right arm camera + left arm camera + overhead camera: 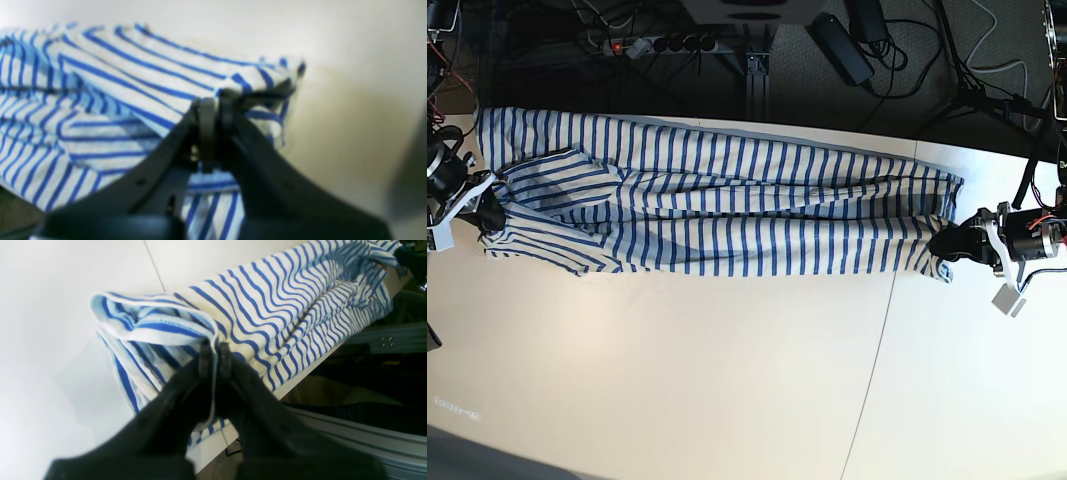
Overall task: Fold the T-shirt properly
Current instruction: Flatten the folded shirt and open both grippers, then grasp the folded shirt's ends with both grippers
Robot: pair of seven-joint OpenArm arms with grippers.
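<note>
The white T-shirt (pixel 727 200) with thin blue stripes lies stretched in a long band along the table's far edge. In the base view my left gripper (pixel 947 243) pinches the band's right end, and my right gripper (pixel 489 212) pinches its left end. The left wrist view shows the left gripper (pixel 215 355) shut on a hemmed edge of the T-shirt (pixel 277 310). Seen from the right wrist, the right gripper (pixel 216 110) is shut on a bunched corner of the T-shirt (pixel 110 100). The cloth between the two grippers is folded lengthwise into layers.
The white table (pixel 727 370) has a seam (pixel 872 350) running front to back right of centre. Behind its far edge are dark floor, cables and a power strip (pixel 662 43). The T-shirt's far edge lies at the table's back edge.
</note>
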